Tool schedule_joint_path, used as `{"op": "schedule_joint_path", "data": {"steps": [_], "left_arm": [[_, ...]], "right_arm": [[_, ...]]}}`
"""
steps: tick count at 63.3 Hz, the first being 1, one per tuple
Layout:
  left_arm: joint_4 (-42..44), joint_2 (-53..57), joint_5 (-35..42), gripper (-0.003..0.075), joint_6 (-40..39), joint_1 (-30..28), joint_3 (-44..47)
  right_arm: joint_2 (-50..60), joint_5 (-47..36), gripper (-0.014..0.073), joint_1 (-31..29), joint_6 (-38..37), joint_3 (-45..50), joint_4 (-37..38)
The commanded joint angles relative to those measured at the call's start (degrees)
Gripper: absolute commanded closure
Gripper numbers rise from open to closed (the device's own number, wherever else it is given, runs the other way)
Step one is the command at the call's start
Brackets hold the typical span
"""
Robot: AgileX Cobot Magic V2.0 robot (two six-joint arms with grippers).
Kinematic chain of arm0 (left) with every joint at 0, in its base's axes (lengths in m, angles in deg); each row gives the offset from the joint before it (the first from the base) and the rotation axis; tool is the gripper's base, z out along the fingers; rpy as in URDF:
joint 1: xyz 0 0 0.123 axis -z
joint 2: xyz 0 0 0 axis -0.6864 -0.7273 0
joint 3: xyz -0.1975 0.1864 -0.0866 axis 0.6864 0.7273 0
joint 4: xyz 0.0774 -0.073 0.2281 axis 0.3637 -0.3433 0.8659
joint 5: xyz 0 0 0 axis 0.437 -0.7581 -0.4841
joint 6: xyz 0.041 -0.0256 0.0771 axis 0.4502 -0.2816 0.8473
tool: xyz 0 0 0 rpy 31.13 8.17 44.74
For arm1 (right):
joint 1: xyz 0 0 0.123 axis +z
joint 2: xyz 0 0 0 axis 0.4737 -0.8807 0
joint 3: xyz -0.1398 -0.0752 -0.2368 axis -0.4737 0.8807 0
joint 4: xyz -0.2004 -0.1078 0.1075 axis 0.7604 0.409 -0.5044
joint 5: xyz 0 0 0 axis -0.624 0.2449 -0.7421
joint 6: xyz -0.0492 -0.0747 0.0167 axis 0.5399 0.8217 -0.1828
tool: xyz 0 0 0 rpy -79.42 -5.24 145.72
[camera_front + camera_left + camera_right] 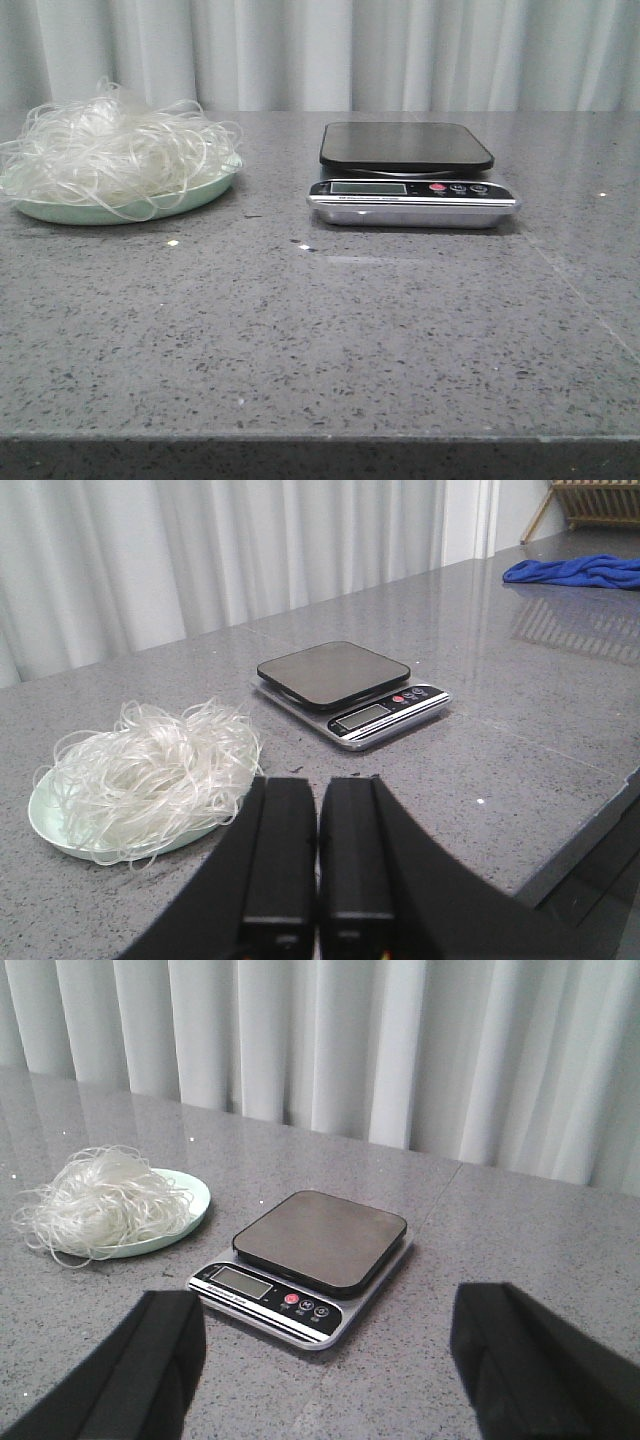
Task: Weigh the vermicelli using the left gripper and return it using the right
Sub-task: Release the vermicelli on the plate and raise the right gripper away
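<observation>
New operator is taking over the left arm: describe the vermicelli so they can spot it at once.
On the grey stone table, look left of the digital scale to the mint-green plate. The vermicelli is the fluffy tangle of thin, translucent whitish strands heaped on it, the only soft, stringy thing there.

I see a grey speckled counter [300, 340] with white curtains [400, 50] behind its far edge. Near that edge stands a kitchen scale [410, 175]. At the counter's left edge sits a mint-green plate [120, 210]. A blue cloth [575, 572] lies far off.
</observation>
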Motion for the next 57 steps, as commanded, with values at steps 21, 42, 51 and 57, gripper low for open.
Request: {"op": "schedule_joint_path", "data": {"steps": [21, 42, 51, 57], "left_arm": [[-1.06, -0.17, 4.21, 0.0586, -0.08, 0.44, -1.36], [-1.06, -0.17, 4.21, 0.0586, -0.08, 0.44, -1.36], [-1.06, -0.17, 4.21, 0.0586, -0.08, 0.44, -1.36], [-1.06, -0.17, 4.21, 0.0586, -0.08, 0.44, -1.36]], "right_arm": [[4.20, -7.39, 0.0412, -0.36, -0.04, 4.08, 0.70], [4.20, -7.19, 0.0412, -0.36, -0.04, 4.08, 0.70], [4.20, -7.19, 0.0412, -0.36, -0.04, 4.08, 0.70], [4.20, -7.19, 0.0412, -0.36, -0.04, 4.08, 0.70]]}}
